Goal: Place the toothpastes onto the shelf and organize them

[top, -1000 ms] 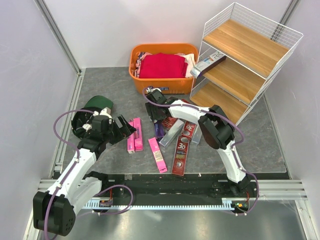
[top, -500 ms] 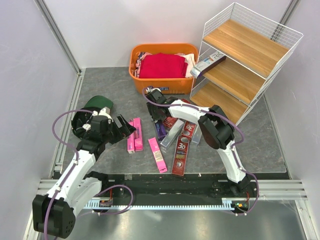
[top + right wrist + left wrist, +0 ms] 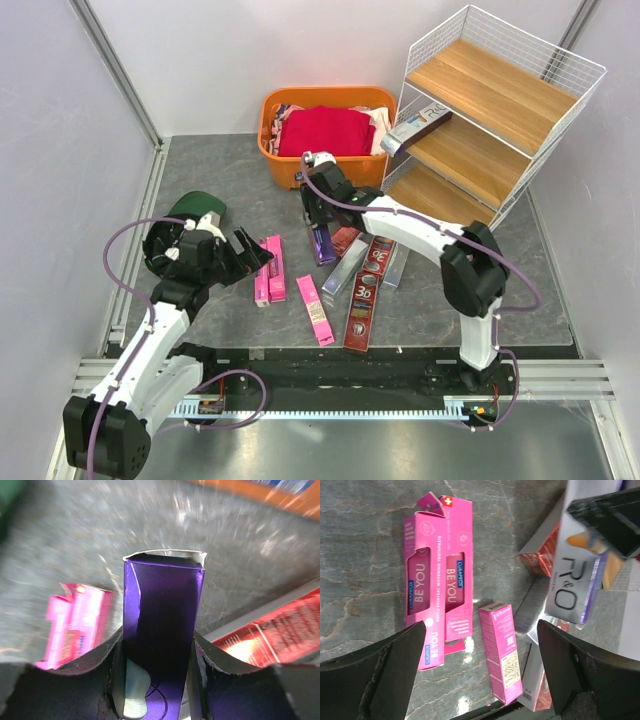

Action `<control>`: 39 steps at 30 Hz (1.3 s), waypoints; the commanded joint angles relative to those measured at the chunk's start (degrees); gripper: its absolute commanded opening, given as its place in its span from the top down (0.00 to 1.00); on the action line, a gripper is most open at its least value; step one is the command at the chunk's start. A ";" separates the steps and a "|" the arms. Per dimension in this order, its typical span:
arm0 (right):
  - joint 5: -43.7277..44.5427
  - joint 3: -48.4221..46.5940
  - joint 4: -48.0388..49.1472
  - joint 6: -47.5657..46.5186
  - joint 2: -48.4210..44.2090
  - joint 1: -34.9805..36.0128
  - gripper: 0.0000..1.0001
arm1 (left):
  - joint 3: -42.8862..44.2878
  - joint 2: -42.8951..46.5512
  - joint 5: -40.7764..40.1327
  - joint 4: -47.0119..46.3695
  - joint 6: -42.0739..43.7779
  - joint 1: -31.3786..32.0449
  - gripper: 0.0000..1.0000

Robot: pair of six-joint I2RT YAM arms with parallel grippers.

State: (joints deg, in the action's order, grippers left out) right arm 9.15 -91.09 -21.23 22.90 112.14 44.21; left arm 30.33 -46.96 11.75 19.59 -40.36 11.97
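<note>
As viewed from the right wrist, closed on the purple toothpaste box [image 3: 162, 630]: right fingers [image 3: 222, 672] pressed against both long sides, torn flap end facing outward. From above, placed just in front of the orange basket [image 3: 300, 165], at the far end of the loose pile on the tabletop [image 3: 220, 170]; whether lifted clear of it, not discernible. Spread wide and gripping nothing: left fingers [image 3: 370, 680], just left of the pair of pink boxes [image 3: 437, 585] lying side by side and touching. Just beside the pair but apart, single pink box [image 3: 501, 650]. Farther right, dark red boxes [image 3: 363, 300] and silver-grey boxes [image 3: 345, 268] overlapping. On the shelf [image 3: 495, 95], at right rear: one silver-grey box [image 3: 415, 128] at the left end of the middle board, overhanging the wire edge. Inside the basket, folded red clothes [image 3: 325, 130].
</note>
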 commanded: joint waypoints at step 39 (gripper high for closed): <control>13.53 39.94 46.72 10.86 -64.23 -2.28 0.89 | 17.66 -32.05 24.90 -80.40 -28.28 24.77 0.01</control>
State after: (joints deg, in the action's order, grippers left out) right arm 20.86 -50.81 19.84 33.26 50.13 42.00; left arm 45.65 -77.41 35.83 -51.35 -64.77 35.38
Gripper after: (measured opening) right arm 0.491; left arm 0.994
